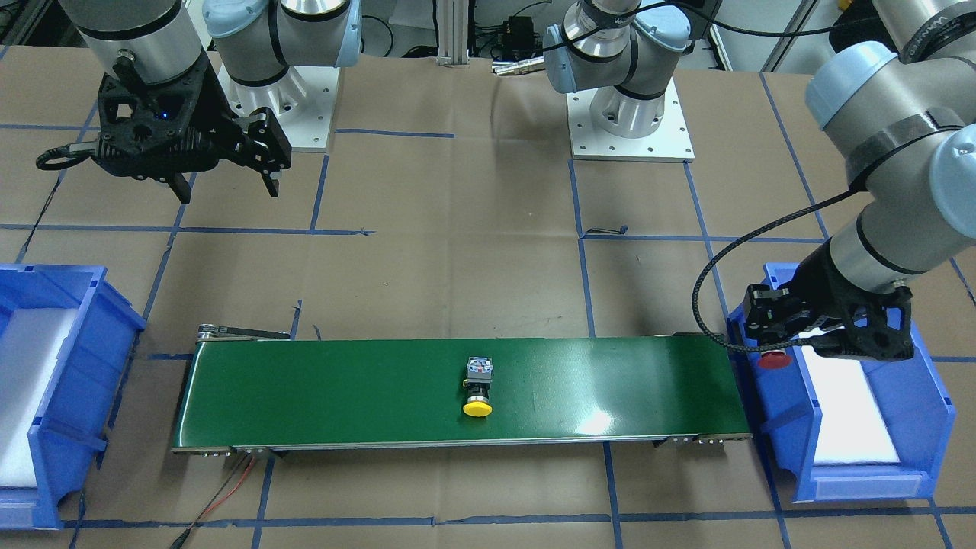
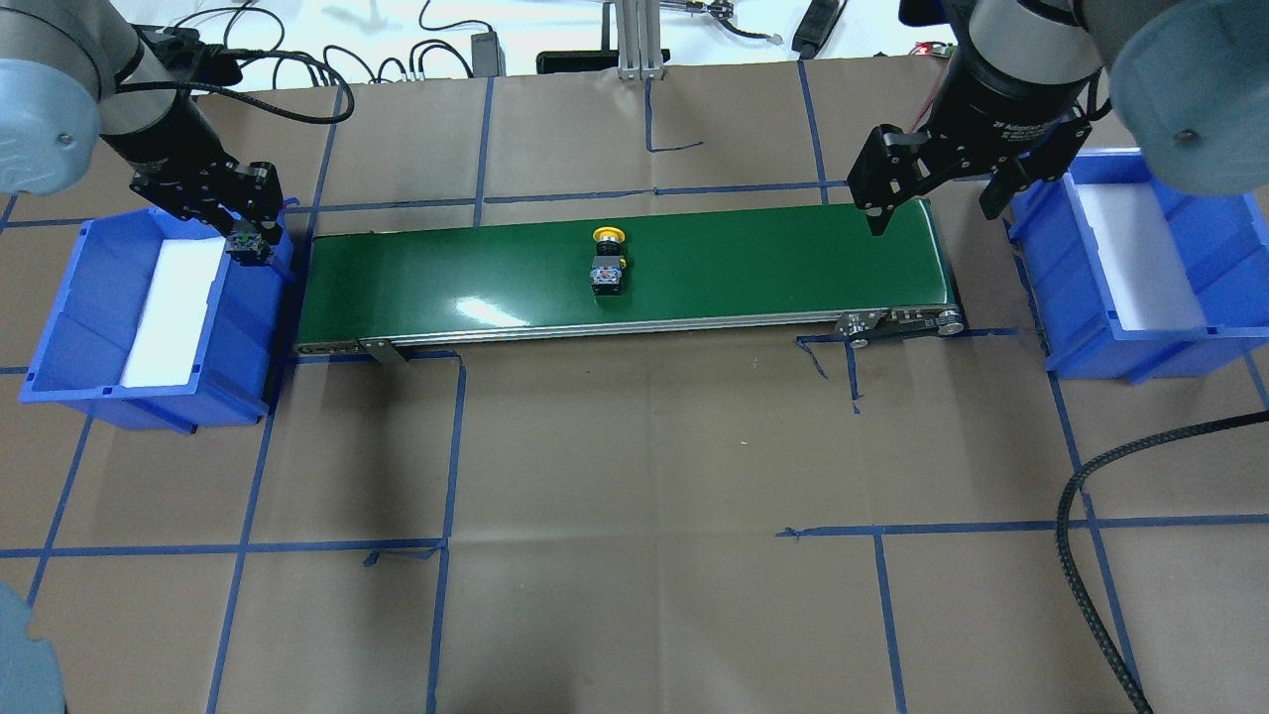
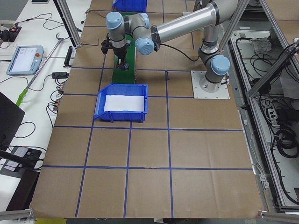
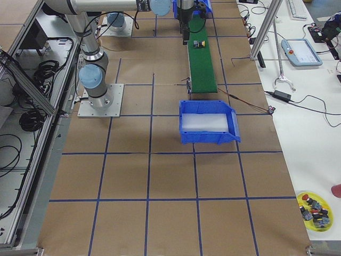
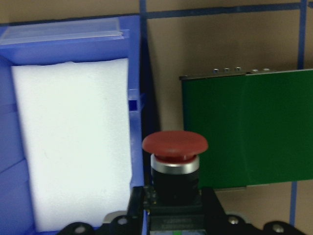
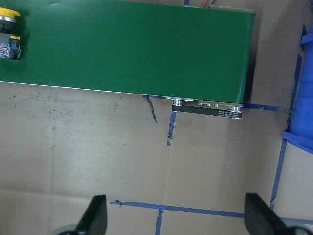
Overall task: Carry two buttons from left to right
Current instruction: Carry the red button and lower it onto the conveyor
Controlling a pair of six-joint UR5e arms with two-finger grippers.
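Red button (image 5: 174, 147) body half hidden, pinched by left gripper (image 5: 173, 203), right gripper (image 6: 176, 209) spread, yellow button (image 1: 478, 389) on belt (image 1: 343, 389)

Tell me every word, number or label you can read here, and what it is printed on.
"2F": the start of the white print on the right gripper; the rest is too small to read.
Label on the yellow button: too small to read.
Lettering on the left arm: too blurred to read.
No print shows on the red button in the left gripper.
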